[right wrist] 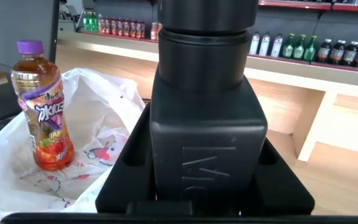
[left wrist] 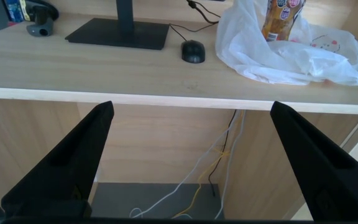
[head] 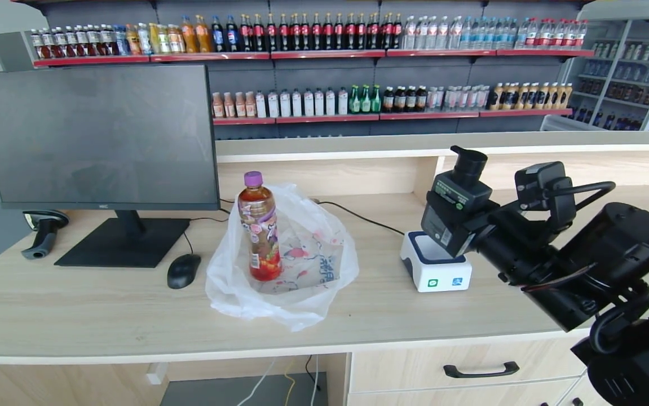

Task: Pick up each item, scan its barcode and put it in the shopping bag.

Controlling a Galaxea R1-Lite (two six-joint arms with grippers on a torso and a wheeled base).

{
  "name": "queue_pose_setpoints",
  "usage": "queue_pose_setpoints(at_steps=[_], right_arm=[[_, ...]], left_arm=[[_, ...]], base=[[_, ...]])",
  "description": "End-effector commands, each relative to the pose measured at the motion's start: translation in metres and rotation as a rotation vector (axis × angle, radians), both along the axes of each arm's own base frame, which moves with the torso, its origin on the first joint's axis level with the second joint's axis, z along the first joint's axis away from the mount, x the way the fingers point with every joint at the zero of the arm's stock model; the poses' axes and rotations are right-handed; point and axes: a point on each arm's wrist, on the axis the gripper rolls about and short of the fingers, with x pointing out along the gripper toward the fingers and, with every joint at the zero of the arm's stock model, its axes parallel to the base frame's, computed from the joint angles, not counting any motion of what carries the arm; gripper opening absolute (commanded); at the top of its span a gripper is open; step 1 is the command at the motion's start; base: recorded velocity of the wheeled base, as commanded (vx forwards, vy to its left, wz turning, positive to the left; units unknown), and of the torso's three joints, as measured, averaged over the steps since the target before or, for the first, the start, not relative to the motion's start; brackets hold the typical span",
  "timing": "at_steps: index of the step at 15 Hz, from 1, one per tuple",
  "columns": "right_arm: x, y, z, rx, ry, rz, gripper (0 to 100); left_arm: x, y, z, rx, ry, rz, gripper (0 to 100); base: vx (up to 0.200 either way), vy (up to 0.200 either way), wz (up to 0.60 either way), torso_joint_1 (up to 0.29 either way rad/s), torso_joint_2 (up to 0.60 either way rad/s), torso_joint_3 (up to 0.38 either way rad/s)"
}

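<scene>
1. The left pincer (left wrist: 190, 106) hangs released, its two black fingers (left wrist: 73, 162) spread wide, below the front edge of the pale wooden table (head: 76, 316).
2. A dark handheld scanner in its cradle (head: 42, 231) sits at the table's far left, beside the foot of a large black flat monitor (head: 98, 135).
3. A black computer mouse (head: 183, 270) lies just right of the monitor foot.
4. A translucent white plastic shopping bag (head: 313, 265) lies crumpled and open near the middle of the table.
5. A clear plastic bottle of reddish-brown drink with a purple cap (head: 259, 228) stands upright on the bag's left part.
6. A small white box-shaped payment reader with a dark blue top (head: 434, 273) stands right of the bag, apart from it.
7. The right pincer (right wrist: 205, 158) is clenched on a black boxy bottle, held above the reader.
</scene>
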Motion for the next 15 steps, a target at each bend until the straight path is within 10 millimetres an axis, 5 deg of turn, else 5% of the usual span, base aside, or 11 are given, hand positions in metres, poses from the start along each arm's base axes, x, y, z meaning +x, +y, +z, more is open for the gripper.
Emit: queue_pose_setpoints(at_steps=[1,7,15], right_arm=[[-0.0042,-0.0009,0.0015,0.000,-0.003,0.004,0],[-0.0035,-0.0006,-0.0006,-0.003,0.004,0.004,0],[0.0041,0.0031,-0.0072,-0.009,0.020,0.004,0]], left_arm=[[0.0000,0.0000,0.0000,0.000,-0.001,0.000,100],[0.0000,0.0000,0.0000,-0.001,-0.001,0.000,100],[0.0000,0.0000,0.0000,-0.001,-0.001,0.000,100]], base=[[-0.200,0.000,0.00,-0.002,0.00,0.002],[0.000,0.000,0.00,0.000,0.00,0.000],[0.000,0.200,0.00,0.004,0.01,0.002]])
